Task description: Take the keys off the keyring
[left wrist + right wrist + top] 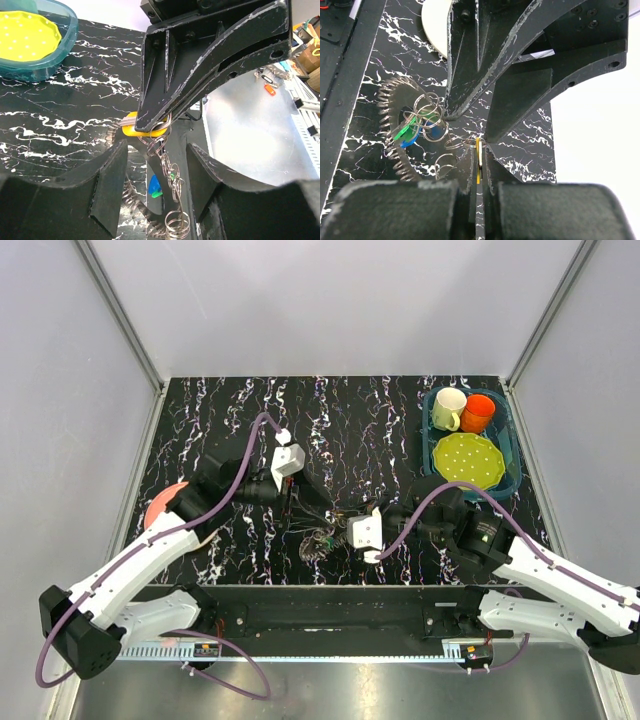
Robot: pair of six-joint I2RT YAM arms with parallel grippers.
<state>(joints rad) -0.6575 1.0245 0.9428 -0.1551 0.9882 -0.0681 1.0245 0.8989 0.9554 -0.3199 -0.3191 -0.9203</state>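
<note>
Nearest the lens, the right end effector (480,152) has its two fingers pressed together on the yellow key (478,167), which is held edge-on between the pads. A fine wire loop runs from that key's head into a chain of small split rings (170,175), so the key does not appear to be free yet.

Facing it from the far side, the left end effector (157,149) has its fingers spread part way and pinches nothing. The chain passes through the gap between them. One of its tips lies close against the cluster of small rings, but contact cannot be confirmed.

Above the worktop (375,65), the keyring (390,107) hangs just beside the right end effector and under the spread tips of the left end effector. The blue key (434,131) and the green key (404,134) lie over its central hole. Both are threaded on small rings that seem to join the same chain.

Assessment of progress:
- Done: one key is secured in a firm pinch and the chain is drawn out from the keyring.
- Outstanding: no key is seen lying apart from the ring assembly.
- Judged status: early, with all three keys left to detach and the yellow key the one in hand
</note>
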